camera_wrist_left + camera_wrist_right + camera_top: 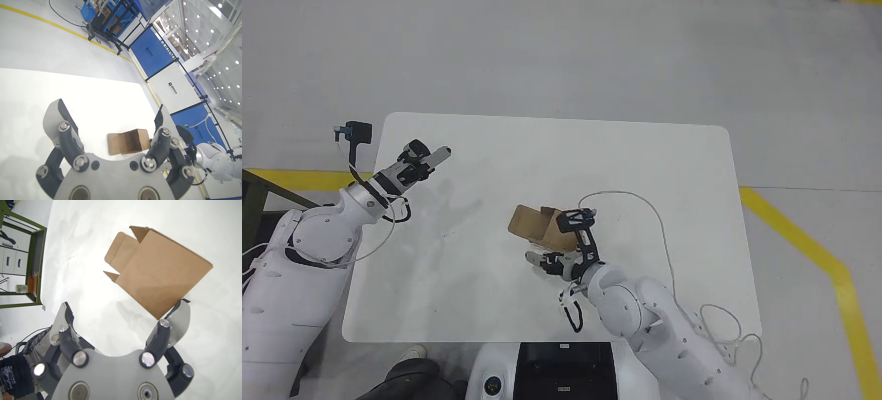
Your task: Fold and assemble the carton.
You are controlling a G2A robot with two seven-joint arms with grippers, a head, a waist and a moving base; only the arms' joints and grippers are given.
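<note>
A brown cardboard carton (534, 222) lies on its side near the middle of the white table (642, 160), partly erected, with its end flaps (117, 251) spread open. My right gripper (560, 240) stands open at the carton's near side. In the right wrist view one fingertip (180, 308) touches the corner of the carton (160, 275), and the other finger (66, 313) is apart from it over bare table. My left gripper (111, 115) is open and empty, held above the table's left part (430, 158), far from the carton (128, 144).
A thin white cable (642, 205) curves over the table to the right of the carton. A small black device (354, 132) is mounted on my left arm, near the table's far left corner. A green metal frame (36, 256) stands beside the table's left edge.
</note>
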